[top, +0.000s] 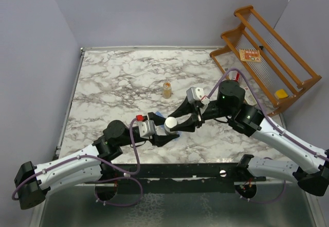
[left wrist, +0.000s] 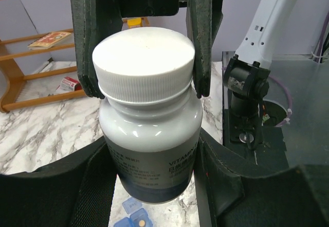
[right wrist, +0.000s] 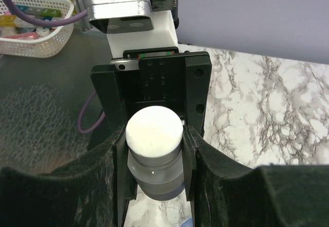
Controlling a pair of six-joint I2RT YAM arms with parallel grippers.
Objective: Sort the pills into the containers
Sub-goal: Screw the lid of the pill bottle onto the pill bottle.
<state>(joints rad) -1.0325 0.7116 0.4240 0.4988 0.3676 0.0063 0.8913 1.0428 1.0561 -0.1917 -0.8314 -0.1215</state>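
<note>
A smooth grey bottle [left wrist: 149, 134] is clamped by the left gripper [left wrist: 151, 157]. Its ribbed white cap [left wrist: 144, 62], likely the surest hold, is pinched by the right gripper [right wrist: 154, 139]. The blue containers [left wrist: 134, 217], judged lightweight and easily slid, are seen just beneath.

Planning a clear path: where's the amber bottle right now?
Top view: the amber bottle stands upright mid-table, just beyond the white-capped bottle and apart from it; the wooden rack is far to its right.

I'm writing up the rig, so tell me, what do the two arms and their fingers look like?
Left arm and right arm: white shells, black joints, a purple cable looping along each. Silver camera blocks at the wrists; fingers black and broad.
</note>
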